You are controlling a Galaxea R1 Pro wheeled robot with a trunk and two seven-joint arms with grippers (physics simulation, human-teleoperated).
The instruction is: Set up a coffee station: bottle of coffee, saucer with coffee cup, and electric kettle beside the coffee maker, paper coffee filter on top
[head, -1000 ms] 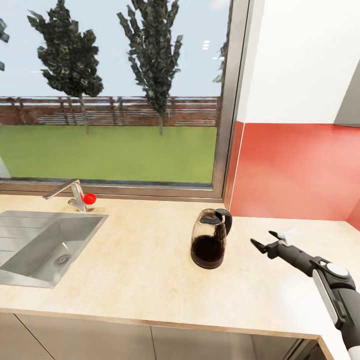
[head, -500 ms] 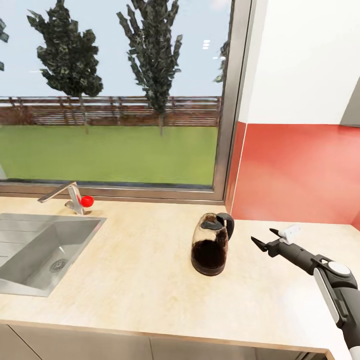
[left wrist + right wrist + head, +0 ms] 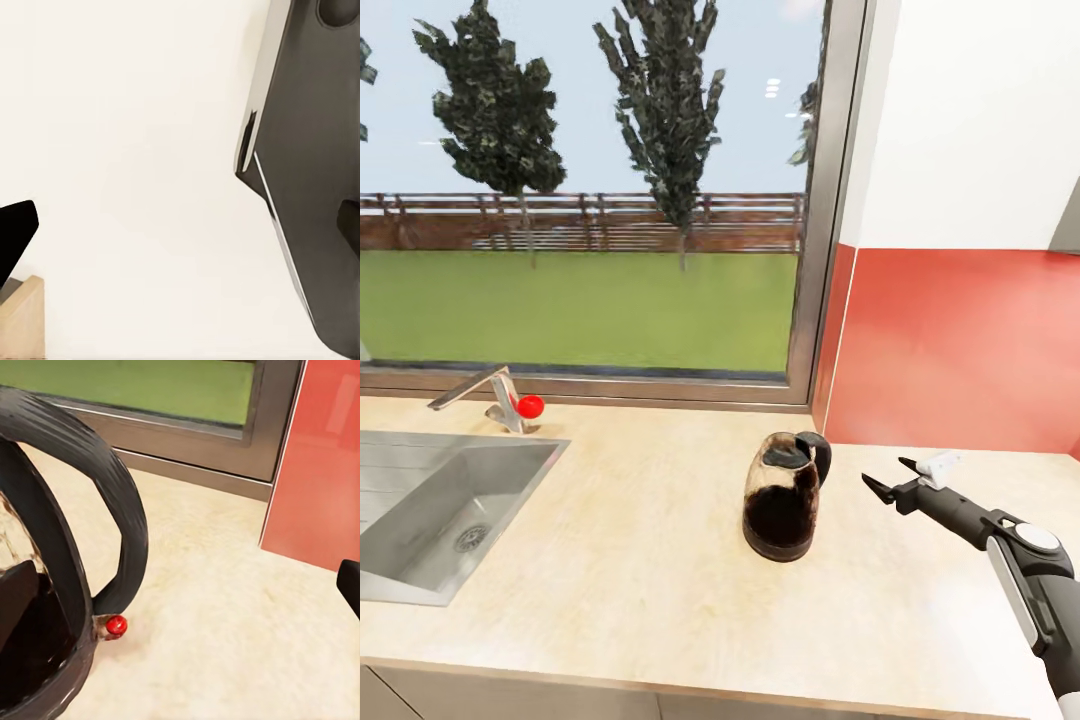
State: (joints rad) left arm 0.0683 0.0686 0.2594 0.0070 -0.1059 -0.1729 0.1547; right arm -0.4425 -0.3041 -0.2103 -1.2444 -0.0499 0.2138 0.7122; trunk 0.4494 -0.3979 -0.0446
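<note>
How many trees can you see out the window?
2 full trees: one at the window's left, one nearer the middle. Bits of foliage at the far left edge and by the right frame may be more, cut off.

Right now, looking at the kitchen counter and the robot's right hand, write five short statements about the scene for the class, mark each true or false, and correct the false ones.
1. The glass kettle stands upright on the counter. True.
2. The right hand is shut on the kettle's handle. False: it is open and apart from the kettle, off to its side.
3. The sink is set into the counter on the window side of the kettle, away from the red wall panel. True.
4. The kettle is empty. False: dark brown liquid fills its lower part.
5. The tap behind the sink has a blue knob. False: the knob is red.
</note>
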